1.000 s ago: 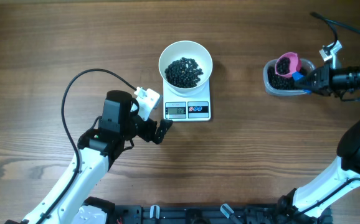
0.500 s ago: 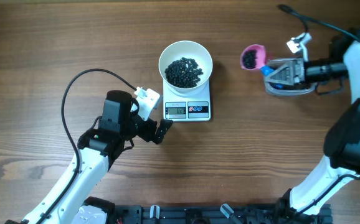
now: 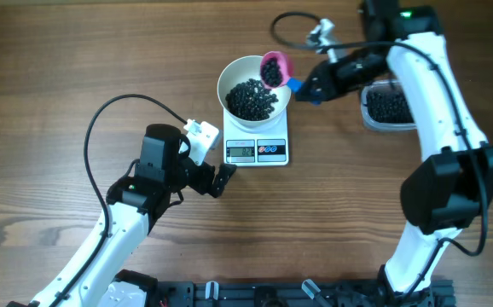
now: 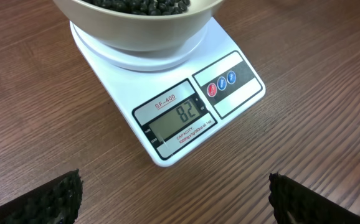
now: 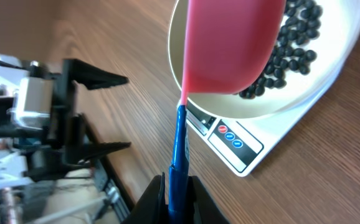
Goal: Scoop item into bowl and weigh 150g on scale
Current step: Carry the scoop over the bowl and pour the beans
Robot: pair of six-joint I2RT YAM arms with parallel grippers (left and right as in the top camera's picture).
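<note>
Only your left wrist view lets you read the scale [image 4: 175, 119]: 82. Your right gripper [image 5: 175, 190] is clamped tight on the pink scoop [image 5: 230, 43] by its blue handle. The scoop's cup sits ahead of the fingers, over the rim of the bowl [image 5: 348, 46]; the beads [image 5: 292, 53] lie heaped just below it. Your left gripper [image 4: 175, 200] stands wide and empty before the scale.

Robotics lab bench: white left arm [image 3: 114, 234], white right arm [image 3: 438, 94] on black base rail [image 3: 255, 295] at front edge, wood-grain surface [image 3: 50, 68], loose black cable [image 3: 90, 141].
</note>
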